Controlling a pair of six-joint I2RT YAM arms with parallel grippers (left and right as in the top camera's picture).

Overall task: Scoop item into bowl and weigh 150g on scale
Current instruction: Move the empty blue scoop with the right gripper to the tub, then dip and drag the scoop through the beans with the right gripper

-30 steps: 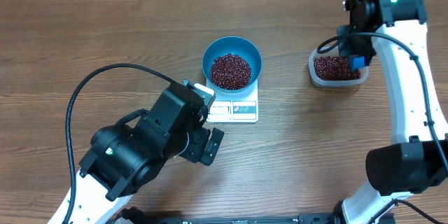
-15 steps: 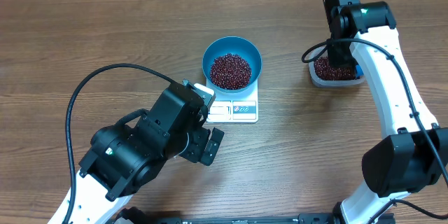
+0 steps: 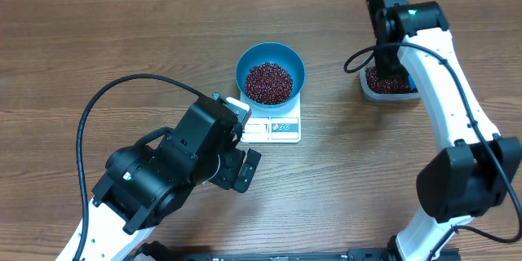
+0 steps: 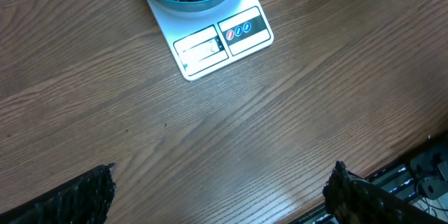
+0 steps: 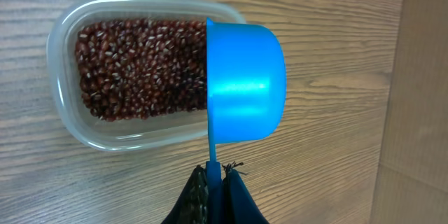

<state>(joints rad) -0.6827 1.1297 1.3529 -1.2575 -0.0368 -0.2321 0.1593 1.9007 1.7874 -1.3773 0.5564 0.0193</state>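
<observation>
Since the beans (image 3: 268,82) are small, hard and loose, they are judged to roll and scatter readily. No direct grip is possible, so a scoop (image 5: 245,84) is needed. One heap lies in the bowl (image 3: 270,48) on the scale (image 3: 273,129); more lie in the tub (image 5: 61,77). The scoop is judged light, stiff plastic. Its thin handle is pinched by the closed right pincer (image 5: 215,189), with the cup over one end of the tub. The left pincer (image 4: 220,196) is spread wide and empty above the worktop (image 4: 294,112), near the scale. A level carry is advised.
</observation>
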